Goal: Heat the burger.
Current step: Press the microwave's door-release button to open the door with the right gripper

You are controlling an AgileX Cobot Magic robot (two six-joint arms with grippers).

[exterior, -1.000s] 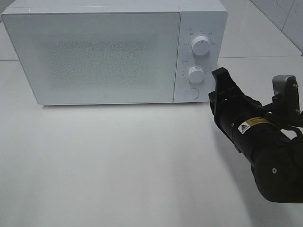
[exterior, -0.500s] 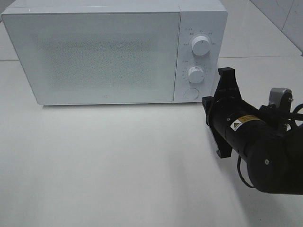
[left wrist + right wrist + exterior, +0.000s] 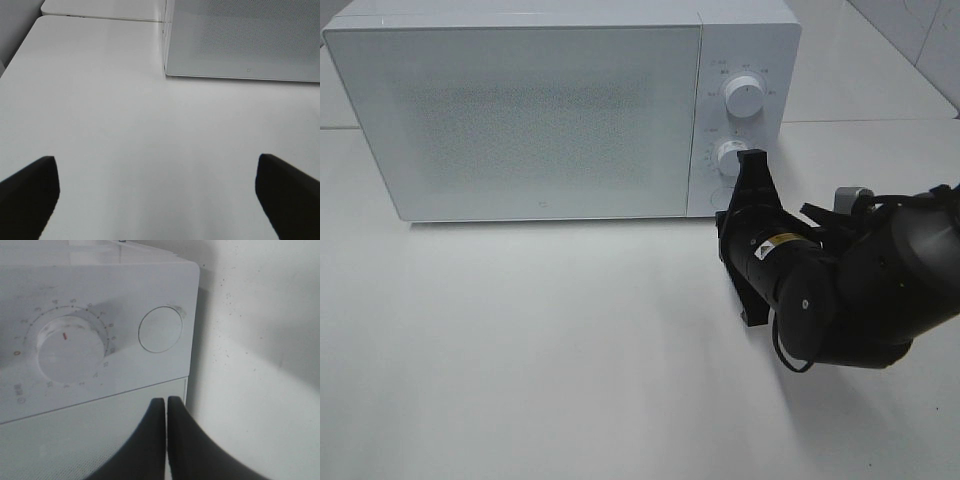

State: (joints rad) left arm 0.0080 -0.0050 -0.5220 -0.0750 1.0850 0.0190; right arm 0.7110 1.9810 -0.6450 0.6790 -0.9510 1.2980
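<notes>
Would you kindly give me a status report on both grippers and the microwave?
Right gripper shut, tips near the round button. Left gripper open above the table. Microwave door closed; burger not in view.

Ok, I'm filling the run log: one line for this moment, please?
right gripper: shut, close to round button | left gripper: open, empty | microwave door: closed | burger: not in view

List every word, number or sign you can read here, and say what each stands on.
"0": orange, on the scale around the lower dial of the microwave; the other scale numerals are too blurred to read.
Yellow sticker on the right arm: print too small to read.
Labels around the upper knob: too small to read.
Small mark low on the door: unreadable.
</notes>
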